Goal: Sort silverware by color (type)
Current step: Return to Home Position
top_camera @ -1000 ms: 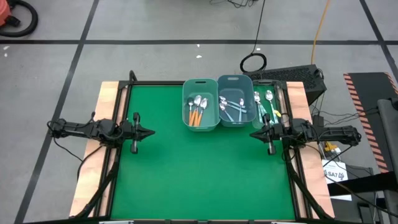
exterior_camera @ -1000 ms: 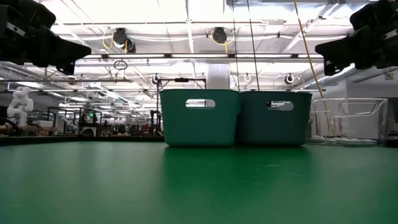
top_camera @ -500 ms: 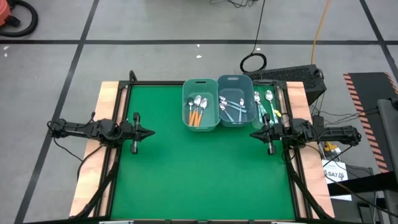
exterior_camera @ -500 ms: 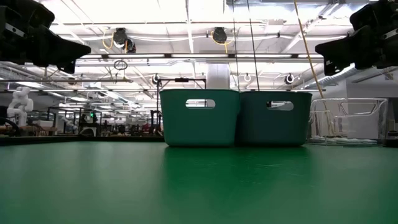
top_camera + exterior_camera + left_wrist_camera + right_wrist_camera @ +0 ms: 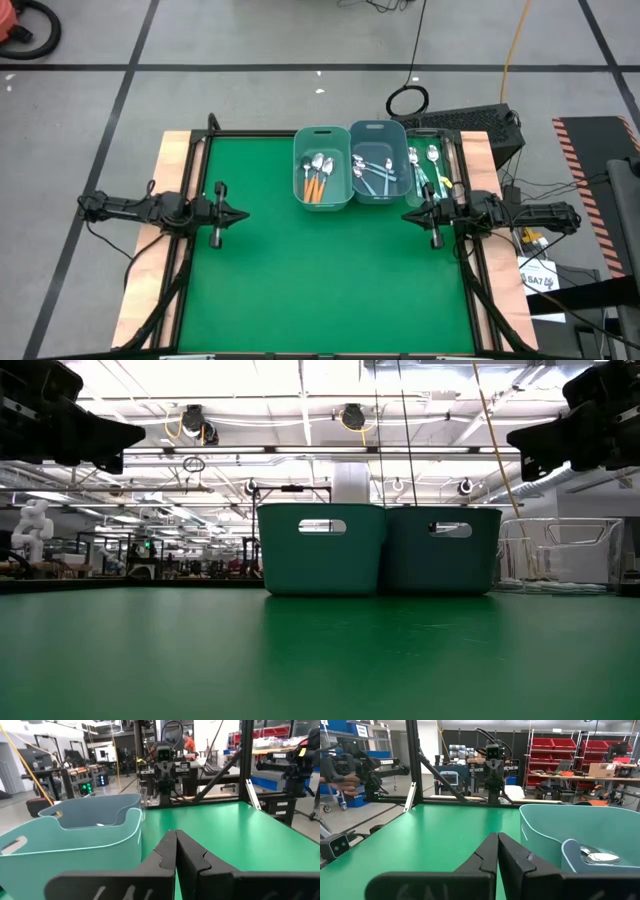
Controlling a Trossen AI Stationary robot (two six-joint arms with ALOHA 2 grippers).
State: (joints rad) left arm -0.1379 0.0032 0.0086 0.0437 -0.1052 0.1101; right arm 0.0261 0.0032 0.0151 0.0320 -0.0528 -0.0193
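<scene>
Barely anything has moved since a second ago. The left end effector (image 5: pixel 240 213) shifted by a hair, which shows best in the low view, and the bins and spoons sit exactly as they did.

I'll use the blue bin (image 5: pixel 378 172) as the landmark. The teal bin (image 5: pixel 321 165) touches it on the left arm's side and holds the orange spoons (image 5: pixel 317 178). The blue spoons (image 5: pixel 375 172) lie inside the blue bin itself. The green spoons (image 5: pixel 428 168) are just beside it on the right arm's side, in what looks like a clear bin (image 5: pixel 560 555), though its walls are hard to make out from above. I can't spot any loose spoon on the green counter (image 5: pixel 300 280).

The left end effector hangs well apart from the blue bin, over the counter's left edge. Its fingers are pressed together with nothing between them. The right end effector (image 5: pixel 408 215) sits near the blue bin, just on the operator's side of the green spoons. Its fingers are together and empty too.

So to me the sorting looks finished, and this is the arms parking at home. The next move probably calls for no grasp at all. The arms just need to settle in the home pose with the end effectors kept high enough to clear the bin rims, especially the right one, which is close to that clear bin.
</scene>
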